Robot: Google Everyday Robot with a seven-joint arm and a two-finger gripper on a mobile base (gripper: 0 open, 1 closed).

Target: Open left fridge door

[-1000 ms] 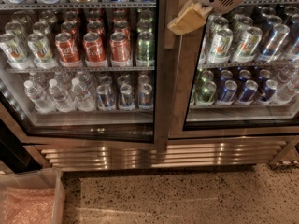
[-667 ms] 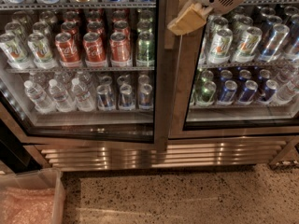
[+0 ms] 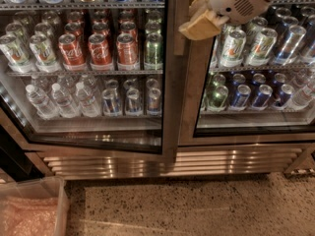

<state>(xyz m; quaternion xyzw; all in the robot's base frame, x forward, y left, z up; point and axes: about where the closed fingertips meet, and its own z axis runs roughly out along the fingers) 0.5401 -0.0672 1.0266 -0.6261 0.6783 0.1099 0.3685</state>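
Note:
The left fridge door (image 3: 93,127) is a tall glass pane in a brushed steel frame, filling the left half of the camera view. Red cola cans (image 3: 101,50) and clear water bottles (image 3: 61,100) show through it. Its lower edge slants down toward the right, in front of the base grille. My gripper (image 3: 199,18), white with tan tips, is at the top of the view. It sits against the steel upright (image 3: 172,107) at the door's right edge, level with the cola can shelf.
The matching right glass door (image 3: 256,127) shows green-white and blue cans. A steel slatted grille (image 3: 172,161) runs along the fridge base. A clear plastic bin (image 3: 29,210) with pinkish content stands at the lower left on the speckled floor (image 3: 197,205).

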